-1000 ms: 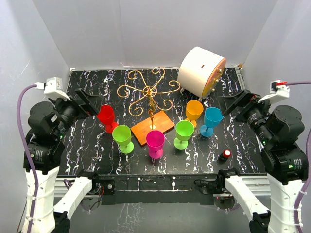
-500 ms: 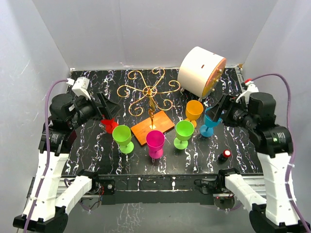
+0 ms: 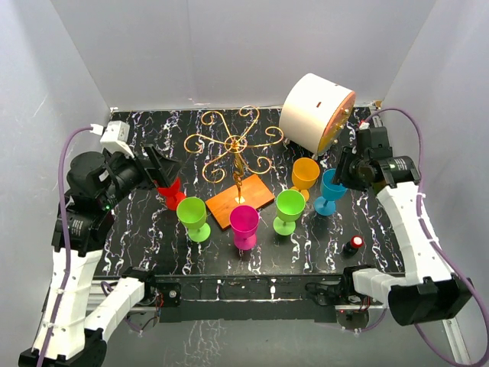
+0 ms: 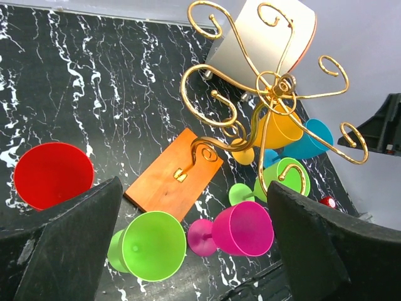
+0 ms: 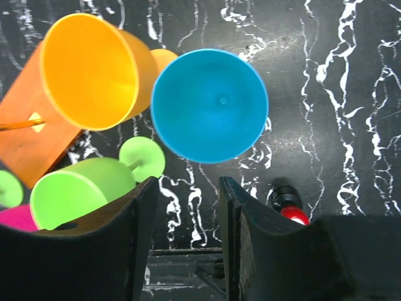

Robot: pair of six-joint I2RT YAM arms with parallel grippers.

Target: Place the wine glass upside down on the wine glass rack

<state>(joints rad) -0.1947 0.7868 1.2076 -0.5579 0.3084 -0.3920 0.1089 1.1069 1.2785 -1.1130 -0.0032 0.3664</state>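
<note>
Counter (image 3: 145, 222): six glasses stand upright in front of and beside the rack (image 3: 233, 143), whose hooks are bare. Nothing is hung, so the whole task is judged left.
Left end effector (image 4: 194, 188): fingers wide apart, empty, left of the rack by the red glass (image 4: 53, 174).
Right end effector (image 5: 186, 188): fingers partly apart, nothing between them, right of the rack over the blue glass (image 5: 210, 106), the likely pick.
</note>
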